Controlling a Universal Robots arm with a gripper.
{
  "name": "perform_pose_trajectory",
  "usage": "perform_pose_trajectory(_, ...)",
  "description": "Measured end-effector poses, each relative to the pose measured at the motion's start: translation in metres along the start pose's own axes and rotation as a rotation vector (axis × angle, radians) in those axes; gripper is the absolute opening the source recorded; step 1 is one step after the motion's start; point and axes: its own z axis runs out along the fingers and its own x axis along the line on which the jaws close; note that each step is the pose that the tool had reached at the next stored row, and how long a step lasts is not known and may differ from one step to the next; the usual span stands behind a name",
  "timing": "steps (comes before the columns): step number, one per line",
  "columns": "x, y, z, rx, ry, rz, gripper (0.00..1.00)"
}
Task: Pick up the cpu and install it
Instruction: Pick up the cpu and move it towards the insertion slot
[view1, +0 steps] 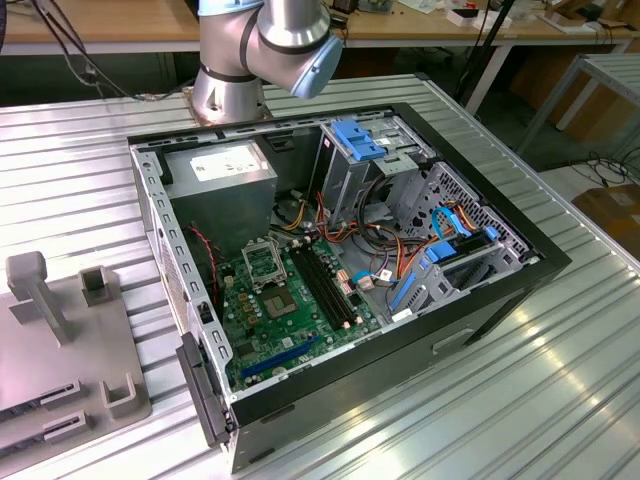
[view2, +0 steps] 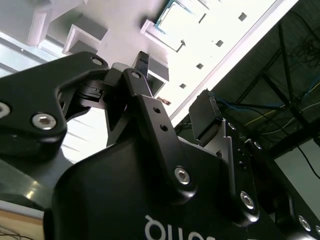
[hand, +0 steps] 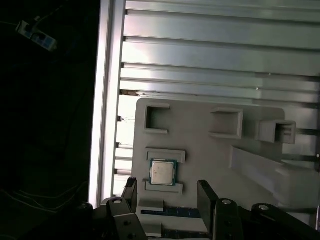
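The cpu (hand: 161, 172), a small silver-grey square with a green rim, lies flat in a raised holder on a grey fixture plate (hand: 200, 150). In the first wrist view my gripper (hand: 168, 195) hangs above it, open. Its two black fingers (hand: 206, 197) stand on either side of the chip's holder without touching it. In the second wrist view the gripper (view2: 175, 90) is seen from behind, with a wide gap between the fingers. The open computer case (view1: 540, 265) holds the green motherboard (view1: 290, 310), whose silver socket frame (view1: 262, 262) is bare.
The grey fixture plate (view1: 60, 340) with upright blocks lies at the exterior view's left on the ribbed metal table (view1: 520, 400). The arm's base (view1: 230, 85) stands behind the case. Black memory slots (view1: 325, 285), cables and drive bays sit beside the socket. The table edge (hand: 105, 100) runs beside the fixture.
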Motion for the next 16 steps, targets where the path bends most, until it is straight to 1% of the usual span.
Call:
perform_pose_trajectory(1,-0.0001,-0.0001,0.0034,0.0001,0.0001,0.000,0.60)
perform_pose_trajectory(7,-0.0005,-0.0005,0.0142,0.0000,0.0001,0.000,0.60)
perform_pose_trajectory(12,-0.0008,-0.0009,0.0254,0.0000,0.0000,0.000,0.60)
perform_pose_trajectory(16,-0.0011,-0.0011,0.0324,0.0000,0.0001,0.000,0.60)
